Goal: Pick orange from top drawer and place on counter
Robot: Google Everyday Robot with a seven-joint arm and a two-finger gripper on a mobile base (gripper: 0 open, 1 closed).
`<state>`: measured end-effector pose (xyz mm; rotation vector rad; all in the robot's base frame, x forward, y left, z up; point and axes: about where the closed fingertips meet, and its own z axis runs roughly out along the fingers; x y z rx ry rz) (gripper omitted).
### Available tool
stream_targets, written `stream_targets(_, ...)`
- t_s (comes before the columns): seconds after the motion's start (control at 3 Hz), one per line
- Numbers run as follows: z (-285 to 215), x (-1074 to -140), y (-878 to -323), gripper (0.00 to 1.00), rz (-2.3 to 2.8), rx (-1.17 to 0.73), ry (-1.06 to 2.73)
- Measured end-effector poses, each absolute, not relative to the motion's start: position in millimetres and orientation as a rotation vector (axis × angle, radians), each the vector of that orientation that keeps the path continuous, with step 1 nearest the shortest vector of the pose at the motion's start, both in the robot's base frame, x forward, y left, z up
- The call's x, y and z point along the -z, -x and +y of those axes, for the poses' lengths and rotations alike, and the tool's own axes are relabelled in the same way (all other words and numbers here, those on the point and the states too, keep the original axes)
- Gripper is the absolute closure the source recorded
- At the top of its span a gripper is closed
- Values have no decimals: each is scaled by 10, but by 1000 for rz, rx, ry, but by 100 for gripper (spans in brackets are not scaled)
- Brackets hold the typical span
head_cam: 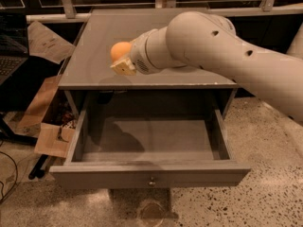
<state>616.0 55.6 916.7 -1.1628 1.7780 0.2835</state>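
The orange [120,50] is small and round, and my gripper [124,60] is shut on it, holding it just above the left front part of the grey counter [118,30]. One pale fingertip [124,67] shows below the fruit. My thick white arm reaches in from the right and covers the counter's right side. The top drawer [150,174] stands pulled open below, its inside bare, with a small metal knob on its grey front panel.
Cardboard pieces and a box [49,136] lie on the floor left of the cabinet. A laptop [12,56] sits at the far left. Metal rails run behind the counter. The speckled floor spreads in front and to the right.
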Motion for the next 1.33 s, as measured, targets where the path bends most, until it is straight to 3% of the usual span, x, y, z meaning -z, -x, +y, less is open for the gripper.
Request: stream_targets(1.33, 352, -8980, -6959, 100, 1878, -188, 1076)
